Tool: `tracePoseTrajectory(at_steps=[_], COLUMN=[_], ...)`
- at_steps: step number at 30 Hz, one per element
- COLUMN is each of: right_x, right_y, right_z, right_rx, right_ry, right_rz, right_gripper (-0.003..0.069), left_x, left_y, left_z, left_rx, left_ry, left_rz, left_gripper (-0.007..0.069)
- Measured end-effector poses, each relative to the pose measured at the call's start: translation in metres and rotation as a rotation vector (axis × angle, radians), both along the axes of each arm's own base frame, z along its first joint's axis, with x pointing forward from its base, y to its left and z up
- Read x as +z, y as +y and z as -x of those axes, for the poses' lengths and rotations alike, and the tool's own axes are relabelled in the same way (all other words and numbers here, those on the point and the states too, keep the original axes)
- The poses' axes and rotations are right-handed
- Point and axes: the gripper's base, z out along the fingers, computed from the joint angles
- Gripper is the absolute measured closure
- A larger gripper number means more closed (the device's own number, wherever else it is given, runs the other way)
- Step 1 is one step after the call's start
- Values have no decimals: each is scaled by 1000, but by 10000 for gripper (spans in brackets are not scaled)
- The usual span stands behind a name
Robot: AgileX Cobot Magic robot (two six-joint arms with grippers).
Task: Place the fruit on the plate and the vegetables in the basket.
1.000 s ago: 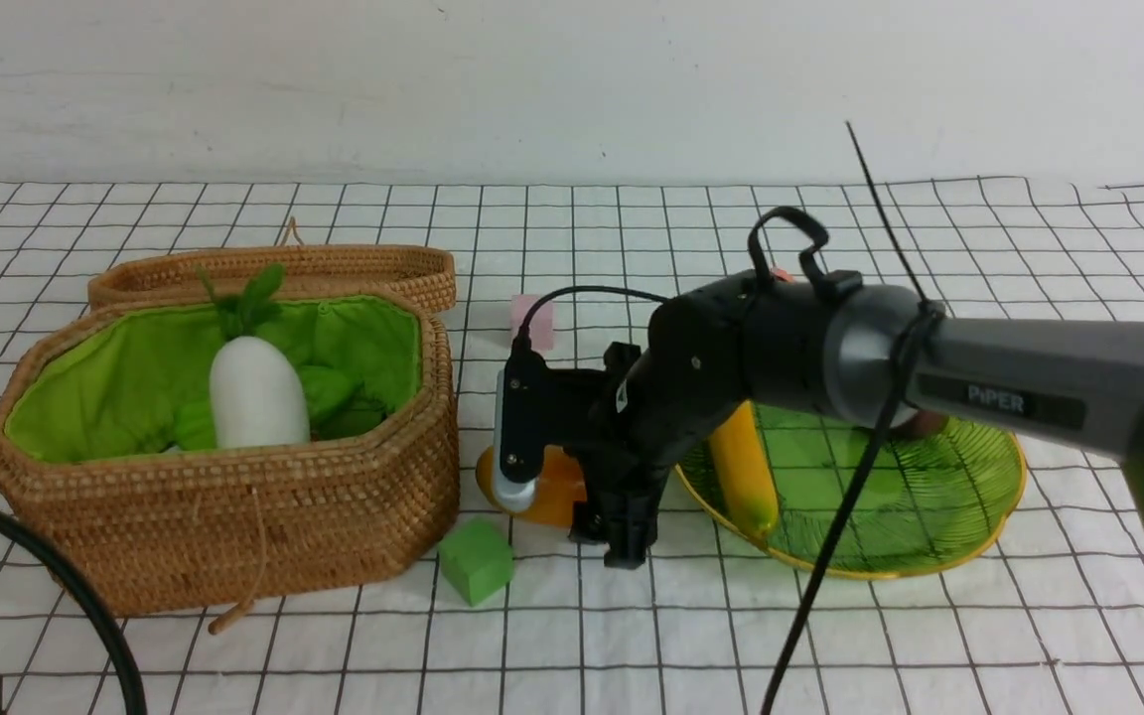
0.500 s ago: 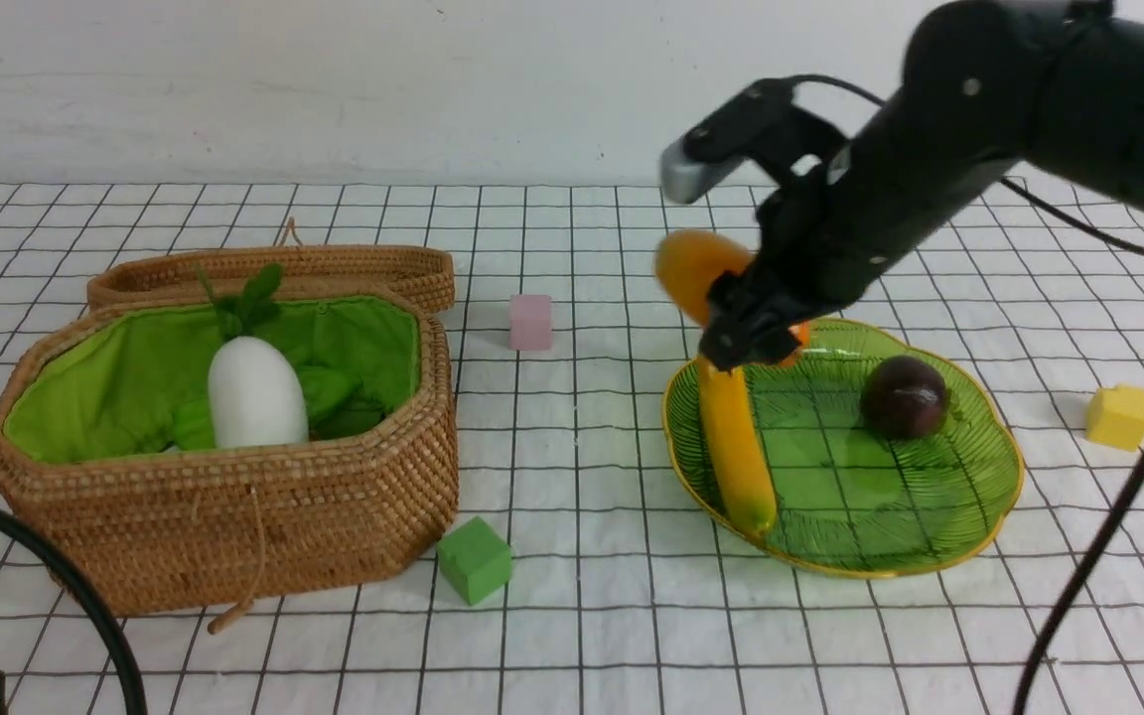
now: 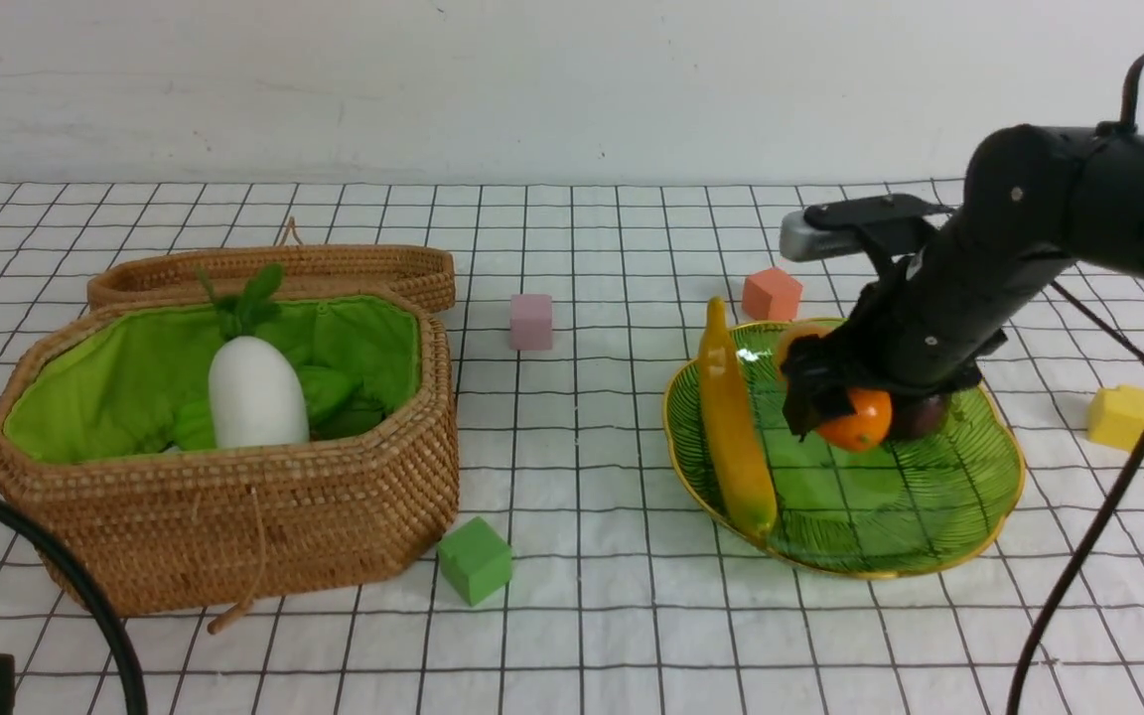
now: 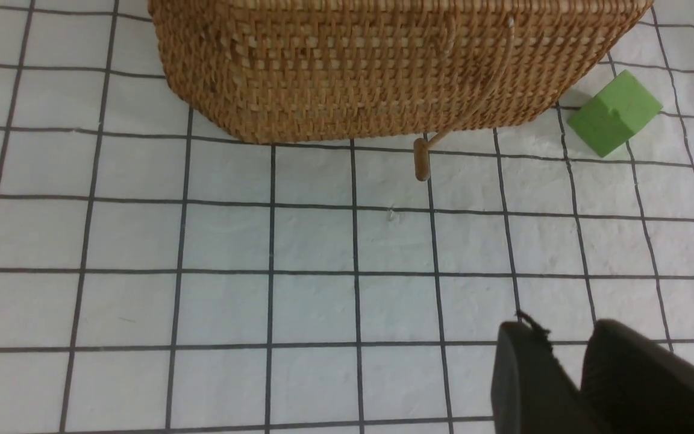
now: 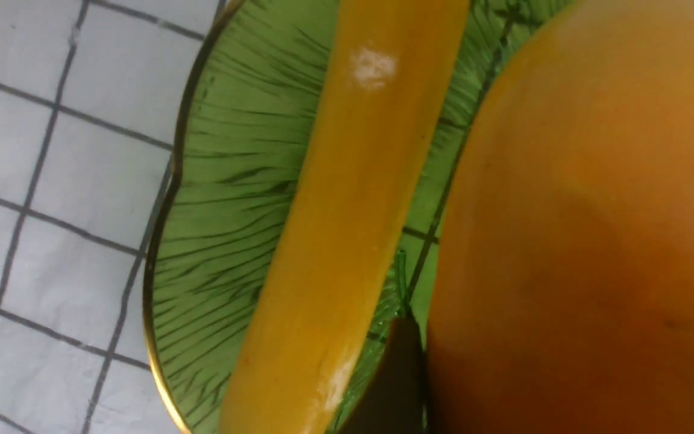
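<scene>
Right gripper (image 3: 818,393) jaws open around mango (image 3: 858,421) on plate (image 3: 910,516); banana (image 3: 731,427) at plate's 9 o'clock. Left gripper (image 4: 571,346) jaws: cannot tell.

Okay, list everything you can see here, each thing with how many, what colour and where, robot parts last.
basket: one, tan wicker, green lining, lid open, left.
radish: one, white, in the basket.
plate: one, green glass, gold rim, right of centre.
banana: one, yellow, on the plate's left part.
mango: one, orange-yellow, on the plate.
purple fruit: one, dark, on the plate, mostly hidden.
cubes: four; pink cube behind centre, orange cube behind the plate, green cube by the basket's front corner, yellow cube far right.
cloth: one, white, black grid.
right gripper: black, open around the mango.
left gripper: black, cannot tell if jaws are open or closed, over cloth before the basket.
</scene>
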Motion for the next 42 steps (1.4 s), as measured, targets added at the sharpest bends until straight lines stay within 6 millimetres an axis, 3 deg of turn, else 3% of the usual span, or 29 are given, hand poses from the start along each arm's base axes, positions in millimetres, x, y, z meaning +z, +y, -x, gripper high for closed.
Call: tracePoseTrajectory(at_steps=[4,8,12,15,17,18,20,21,22,24,29,42], right_x=[31,72,87,86,76,73,51,49,34,11,-14,-14], right_y=[-6,-15,-26,-35,-47,-49,-59,-60,-66,-73,-80,-81], right_z=[18,60,117,152,191,197,229,231,244,262,276,275], right_rx=[-20,-43,-64,-82,-112,-116,-146,-149,-166,-182,-207,-214], right_ry=[12,20,7,-36,-137,-154,-263,-272,-345,-408,-506,-542], right_rz=[10,-23,-90,-115,-146,-150,-177,-179,-189,-192,-205,-211], right_gripper=[-15,60,174,261,400,411,540,562,629,666,667,667], left_x=[0,-2,-6,-7,-8,-8,-8,-8,-8,-8,-8,-8], left_y=[0,1,2,3,3,3,3,3,3,3,3,3], left_z=[0,2,5,7,8,8,8,8,8,8,8,8], left_rx=[-8,2,18,24,27,27,27,27,27,26,26,27], left_ry=[1,29,85,111,125,125,126,126,127,127,127,127], left_rz=[-10,-15,-16,-21,-27,-27,-25,-25,-23,-22,-22,-23], left_gripper=[475,472,469,468,466,465,463,463,463,463,461,451])
